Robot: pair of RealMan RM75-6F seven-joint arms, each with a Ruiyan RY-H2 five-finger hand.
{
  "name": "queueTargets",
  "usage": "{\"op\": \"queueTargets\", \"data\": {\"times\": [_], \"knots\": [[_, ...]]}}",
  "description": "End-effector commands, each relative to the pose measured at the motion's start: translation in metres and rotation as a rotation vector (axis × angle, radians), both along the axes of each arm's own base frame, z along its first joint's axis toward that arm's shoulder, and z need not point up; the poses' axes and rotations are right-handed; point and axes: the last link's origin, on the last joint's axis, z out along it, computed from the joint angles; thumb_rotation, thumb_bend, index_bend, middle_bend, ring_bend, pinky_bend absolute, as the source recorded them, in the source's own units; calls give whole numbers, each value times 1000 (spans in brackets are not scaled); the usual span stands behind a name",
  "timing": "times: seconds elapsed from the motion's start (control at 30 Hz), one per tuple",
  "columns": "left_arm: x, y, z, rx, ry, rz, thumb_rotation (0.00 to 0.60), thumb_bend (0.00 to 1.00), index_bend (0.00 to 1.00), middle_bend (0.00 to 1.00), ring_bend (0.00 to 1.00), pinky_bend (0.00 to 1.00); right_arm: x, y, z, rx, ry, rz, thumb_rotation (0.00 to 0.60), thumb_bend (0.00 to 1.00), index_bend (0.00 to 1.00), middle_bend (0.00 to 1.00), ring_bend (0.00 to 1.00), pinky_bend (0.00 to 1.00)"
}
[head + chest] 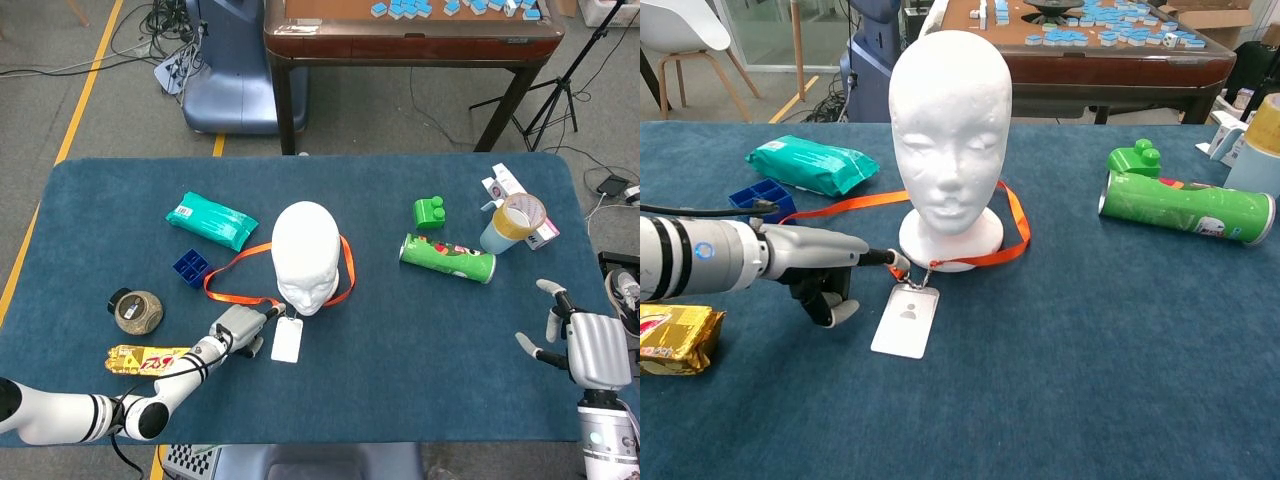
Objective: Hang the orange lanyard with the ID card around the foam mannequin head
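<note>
We see our left hand (815,265) touching the orange lanyard (1015,215) by the foam head (950,130). The ID card (905,320) lies on bare blue table (1090,380). Our right hand (585,345) waits near the table's edge, fingers apart.

On the blue table (420,350) the foam mannequin head (306,256) stands with the orange lanyard (240,280) looped around its base. The white ID card (286,343) lies flat in front. The left hand (238,326) reaches the clip beside the card. The right hand (585,345) rests near the table's edge, fingers spread, holding nothing.
</note>
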Motion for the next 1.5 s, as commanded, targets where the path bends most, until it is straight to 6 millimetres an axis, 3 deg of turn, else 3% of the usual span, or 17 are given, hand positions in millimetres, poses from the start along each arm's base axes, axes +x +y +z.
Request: {"op": "queueTargets", "data": {"times": [0.03,0.5,0.83,1.2,1.5], "knots": [[0,-6,1,-11,9,-18,600,577,0,953,939,941,0,0,0,0,-1,2,600,146,260,735,673,798],[3,-45,7,-65,2,-40,600,575,0,950,933,941,0,1,-2,4,-12,11,600,145,261,735,673,798],[-2,-54,13,-58,2,-16,600,575,0,949,933,941,-3,3,0,1,-22,12,600,146,260,735,673,798],[-25,-64,58,42,-17,7,600,570,1,927,911,935,-6,2,2,2,-29,9,600,146,261,732,666,790],[-56,-77,115,221,-86,74,600,567,16,871,850,906,-10,5,8,27,-38,6,600,146,261,654,572,611]]}}
